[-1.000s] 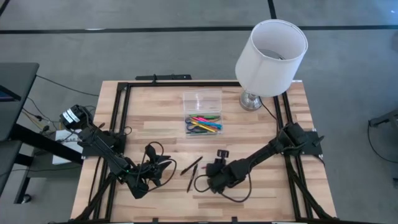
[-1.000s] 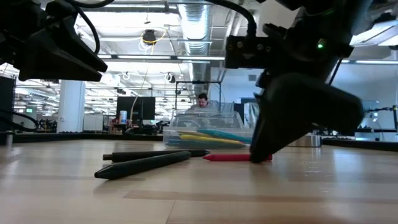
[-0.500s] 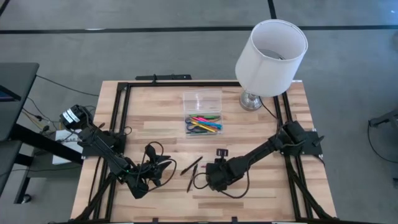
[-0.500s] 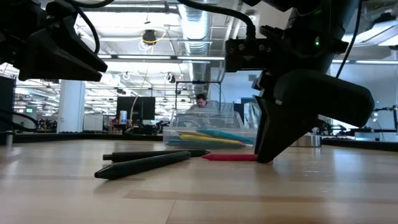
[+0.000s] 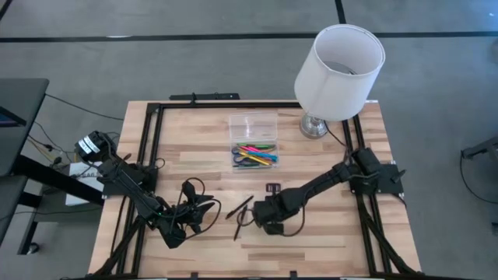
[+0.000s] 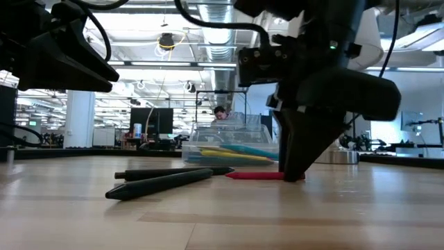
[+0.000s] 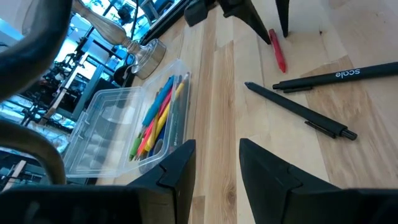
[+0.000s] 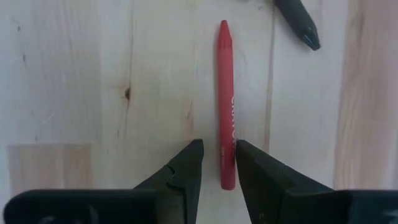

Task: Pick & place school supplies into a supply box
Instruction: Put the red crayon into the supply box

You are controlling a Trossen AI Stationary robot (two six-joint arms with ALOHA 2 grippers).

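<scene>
The right gripper [image 8: 217, 165] points straight down at the pale, grained wooden table [image 5: 187, 155], its two dark wedge-shaped fingers standing a narrow gap apart on either side of a slim red crayon [image 8: 225, 102] with a blunt pointed tip; the crayon lies flat on the wood between them, and whether the fingers press it cannot be told. Just beside the crayon lie two matte black pens [image 5: 240, 208], close together at an angle. The supply box [image 5: 253, 144], a clear thin-walled plastic rectangle, sits mid-table beyond the pens, holding pink, green, yellow and blue pencils. The left gripper [image 7: 214, 165] hovers near the table's front left, its fingers slightly parted and holding nothing
</scene>
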